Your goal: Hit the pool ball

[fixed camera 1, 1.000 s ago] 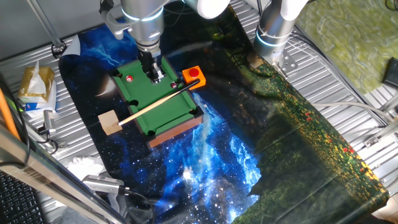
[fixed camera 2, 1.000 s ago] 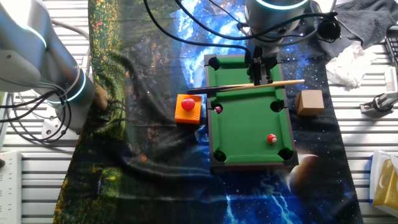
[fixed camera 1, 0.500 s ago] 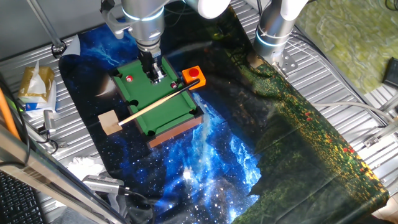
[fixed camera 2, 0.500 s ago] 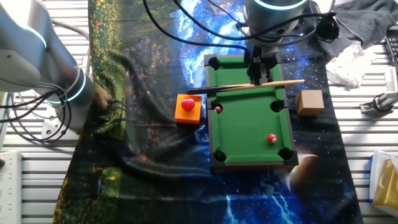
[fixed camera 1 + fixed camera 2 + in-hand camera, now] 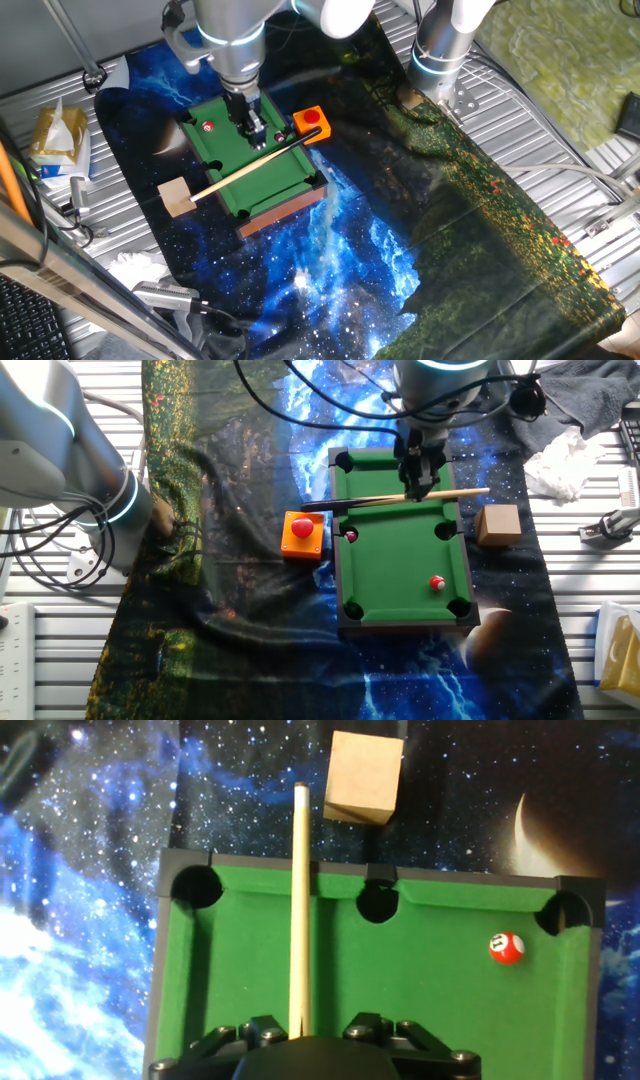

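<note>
A miniature green pool table (image 5: pixel 232 160) lies on the starry cloth. The pool ball (image 5: pixel 507 948), bright red with a whitish spot, rests near a corner pocket; it also shows in the fixed views (image 5: pixel 208 127) (image 5: pixel 437 583). A wooden cue (image 5: pixel 299 900) lies across the table (image 5: pixel 400 500) (image 5: pixel 250 166), with its tip beside a wooden cube (image 5: pixel 364 778). My gripper (image 5: pixel 310 1025) hangs over the cue's middle (image 5: pixel 252 128) (image 5: pixel 415 490), open, with its jaws straddling the cue. The left finger is close to the cue and the right finger stands apart. The ball is far to the side of the gripper.
A darker maroon ball (image 5: pixel 351 535) sits at the table's side rail. A red button on an orange box (image 5: pixel 302 527) stands beside the table. The cube (image 5: pixel 497 525) sits off the opposite side. A second arm's base (image 5: pixel 440 50) stands behind, and there is crumpled paper (image 5: pixel 565 460).
My gripper has moved slightly toward the cue. The cue and both balls have not moved.
</note>
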Available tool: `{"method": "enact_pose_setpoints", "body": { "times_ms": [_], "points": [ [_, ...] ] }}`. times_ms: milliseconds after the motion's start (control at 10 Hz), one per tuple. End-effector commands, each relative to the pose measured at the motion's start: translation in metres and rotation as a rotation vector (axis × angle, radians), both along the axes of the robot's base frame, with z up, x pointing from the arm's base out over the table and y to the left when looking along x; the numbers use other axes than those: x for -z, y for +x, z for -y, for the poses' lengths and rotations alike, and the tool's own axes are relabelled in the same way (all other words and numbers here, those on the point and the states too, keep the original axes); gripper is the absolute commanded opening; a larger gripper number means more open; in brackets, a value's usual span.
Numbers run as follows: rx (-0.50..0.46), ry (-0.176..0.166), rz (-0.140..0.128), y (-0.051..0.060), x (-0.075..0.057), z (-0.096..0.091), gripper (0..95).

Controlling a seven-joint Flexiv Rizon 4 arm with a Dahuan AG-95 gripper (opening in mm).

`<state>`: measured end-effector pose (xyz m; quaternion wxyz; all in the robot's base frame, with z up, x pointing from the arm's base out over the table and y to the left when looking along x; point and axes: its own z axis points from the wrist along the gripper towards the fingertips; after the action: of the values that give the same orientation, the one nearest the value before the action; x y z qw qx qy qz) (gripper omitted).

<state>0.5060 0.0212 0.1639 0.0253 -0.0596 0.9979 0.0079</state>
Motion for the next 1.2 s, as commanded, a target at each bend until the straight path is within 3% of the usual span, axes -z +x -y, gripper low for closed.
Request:
{"method": "enact_pose_setpoints", "body": {
  "times_ms": [100, 600, 1100, 1200],
  "points": [
    [-0.003, -0.004, 0.007, 0.000, 0.004, -0.001, 57.0],
    [0.005, -0.006, 0.017, 0.002, 0.037, -0.003, 57.0],
    [0.031, -0.003, 0.017, 0.002, 0.055, -0.004, 57.0],
    [0.036, -0.004, 0.018, 0.001, 0.062, -0.004, 38.0]
  ]
}}
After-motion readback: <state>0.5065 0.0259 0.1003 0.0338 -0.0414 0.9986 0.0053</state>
